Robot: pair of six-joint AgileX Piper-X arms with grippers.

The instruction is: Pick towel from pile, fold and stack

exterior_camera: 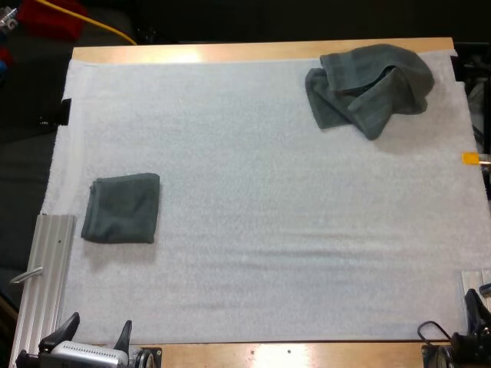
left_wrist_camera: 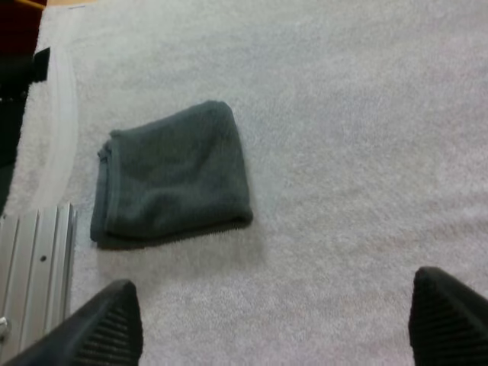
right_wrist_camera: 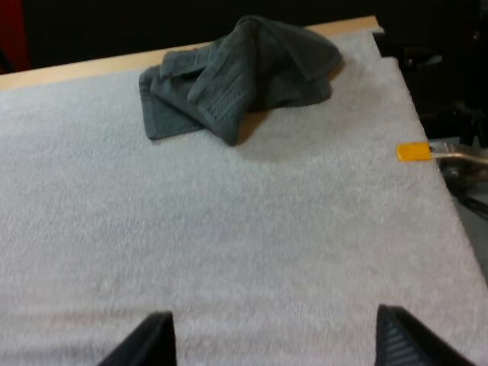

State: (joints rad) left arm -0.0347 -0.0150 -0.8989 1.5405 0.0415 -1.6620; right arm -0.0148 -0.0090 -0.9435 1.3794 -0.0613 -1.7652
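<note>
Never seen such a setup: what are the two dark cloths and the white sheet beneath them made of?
The crumpled towel and the folded towel: probably terry cloth, dark grey-green, matte, judging by the fuzzy nap and limp folds. The white mat: seemingly fleecy fabric or foam, matte, finely pebbled; can't tell which.

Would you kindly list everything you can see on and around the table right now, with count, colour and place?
crumpled dark grey-green cloth towel: one, grey-green, far right corner of the mat
folded dark grey-green cloth towel: one, grey-green, left side of the mat, lying flat
white fabric mat: one, white, covering most of the table
wooden table: one, light brown, under the mat
ribbed silver metal rails: two, silver, one near left edge, beside the folded towel, one near right edge
left claw: one, black, near left, open, holding nothing
right claw: one, black, near right, open, facing the crumpled towel
</note>
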